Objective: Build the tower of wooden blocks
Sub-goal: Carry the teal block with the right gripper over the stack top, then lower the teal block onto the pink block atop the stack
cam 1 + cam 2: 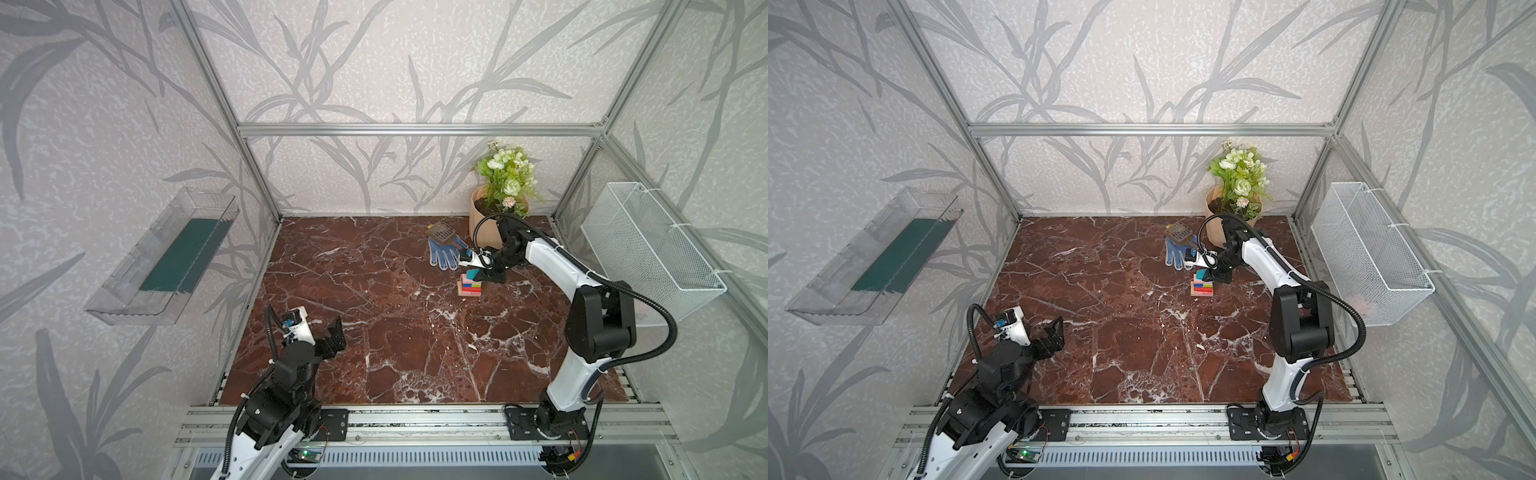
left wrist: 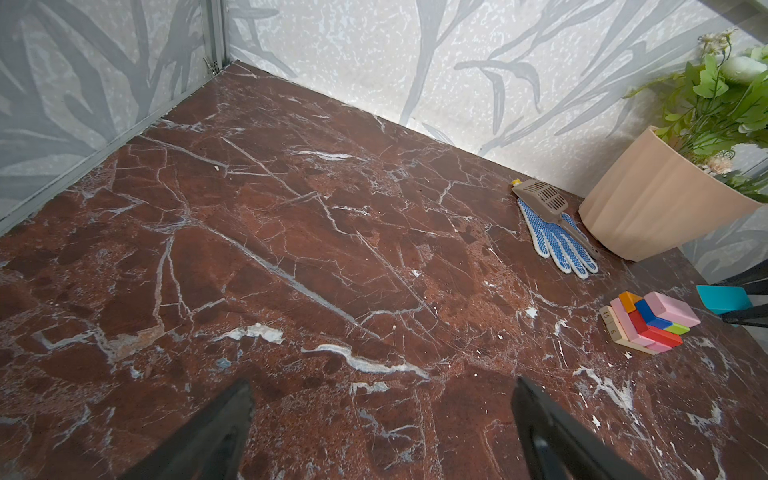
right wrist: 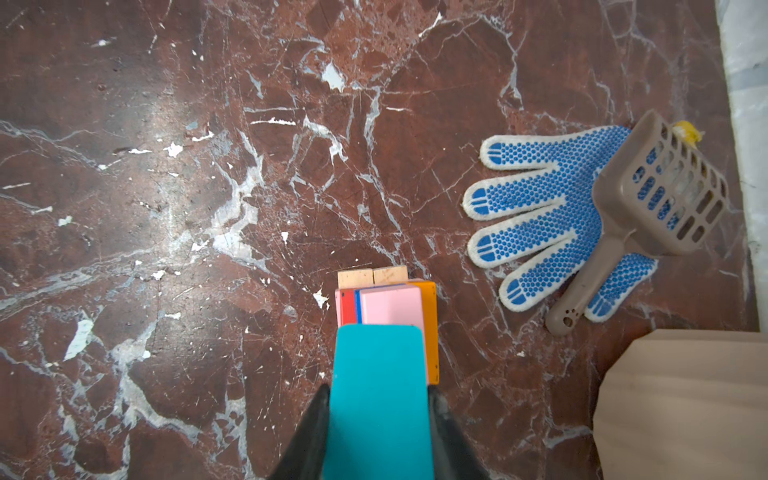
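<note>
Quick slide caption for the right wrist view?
Right gripper holding the teal wedge by the tower, glove and scoop nearby.

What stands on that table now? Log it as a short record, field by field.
right tool: shut on the teal wedge, just above the tower
left tool: open, empty, far from the tower
tower top: pink block; wedge not on it yet
tower base: tan, with coloured layers above
glove: blue-dotted, flat, beyond the tower
scoop: brown, lying across the glove
flowerpot: peach, back corner, beside the glove
table: red-brown marble
</note>
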You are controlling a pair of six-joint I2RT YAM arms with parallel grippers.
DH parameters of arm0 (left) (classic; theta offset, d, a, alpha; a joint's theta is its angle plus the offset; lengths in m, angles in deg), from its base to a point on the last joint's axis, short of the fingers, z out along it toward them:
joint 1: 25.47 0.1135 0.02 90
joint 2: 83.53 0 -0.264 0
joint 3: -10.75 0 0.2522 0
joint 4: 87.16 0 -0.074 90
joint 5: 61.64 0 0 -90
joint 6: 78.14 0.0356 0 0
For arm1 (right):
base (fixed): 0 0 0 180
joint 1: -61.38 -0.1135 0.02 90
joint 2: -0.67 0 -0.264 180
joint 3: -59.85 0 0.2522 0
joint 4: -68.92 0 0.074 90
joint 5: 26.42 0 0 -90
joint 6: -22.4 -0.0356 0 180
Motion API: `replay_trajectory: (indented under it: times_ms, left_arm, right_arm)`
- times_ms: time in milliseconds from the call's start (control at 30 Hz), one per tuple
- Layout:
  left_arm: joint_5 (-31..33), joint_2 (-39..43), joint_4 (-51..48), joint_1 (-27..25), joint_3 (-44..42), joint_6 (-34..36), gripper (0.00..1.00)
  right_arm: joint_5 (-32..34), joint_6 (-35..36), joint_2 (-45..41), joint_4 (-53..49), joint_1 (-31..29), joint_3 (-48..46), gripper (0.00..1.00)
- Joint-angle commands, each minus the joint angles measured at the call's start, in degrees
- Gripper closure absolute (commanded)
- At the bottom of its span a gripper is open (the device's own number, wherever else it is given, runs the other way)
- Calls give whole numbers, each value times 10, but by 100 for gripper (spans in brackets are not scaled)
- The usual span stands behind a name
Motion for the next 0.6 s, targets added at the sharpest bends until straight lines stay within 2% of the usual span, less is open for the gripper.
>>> replay_trajectory:
  times_ms: [0,300,567]
  left_arm:
    - [2,2,-3,2,-5,-5,2]
    - [2,3,-2,1,-5,-5,2]
    - [2,1,-2,1,-5,-5,2]
  right_arm:
    - [-6,13,-14,-9,-2,5,100]
    - [-33,16,3,-15,-3,20,100]
    - [-27,46,46,-74,-3,72,100]
